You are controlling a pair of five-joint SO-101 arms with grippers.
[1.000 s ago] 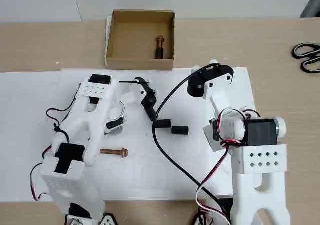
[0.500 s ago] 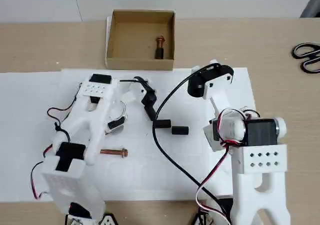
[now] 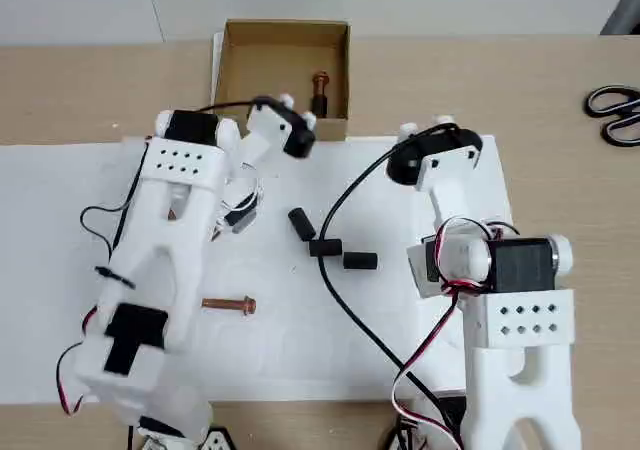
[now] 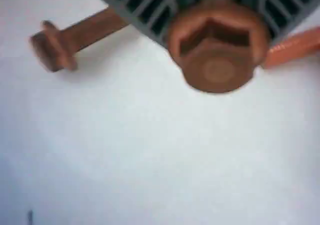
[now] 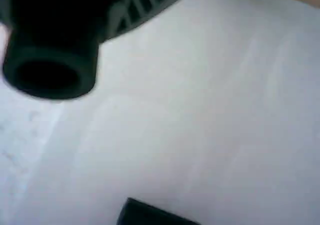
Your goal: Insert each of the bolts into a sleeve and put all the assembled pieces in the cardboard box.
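Left gripper [image 3: 285, 126] has swung up toward the box [image 3: 228, 127]. Farthest from the box lies a spare bolt [image 3: 228, 305]. Nearer, right gripper [image 3: 437, 156] pinches a sleeve [image 5: 50, 67]. Just before the box wall, left gripper clamps a bolt [image 4: 216, 52]. Better to align both axes before pushing, I think.

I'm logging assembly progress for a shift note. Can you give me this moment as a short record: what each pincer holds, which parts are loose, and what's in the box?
left pincer: shut on a bolt
right pincer: shut on a black sleeve
loose bolts: at least two, lying on the white sheet
loose sleeves: three, clustered mid-sheet
cardboard box: one assembled piece inside
scissors: far right, off the sheet
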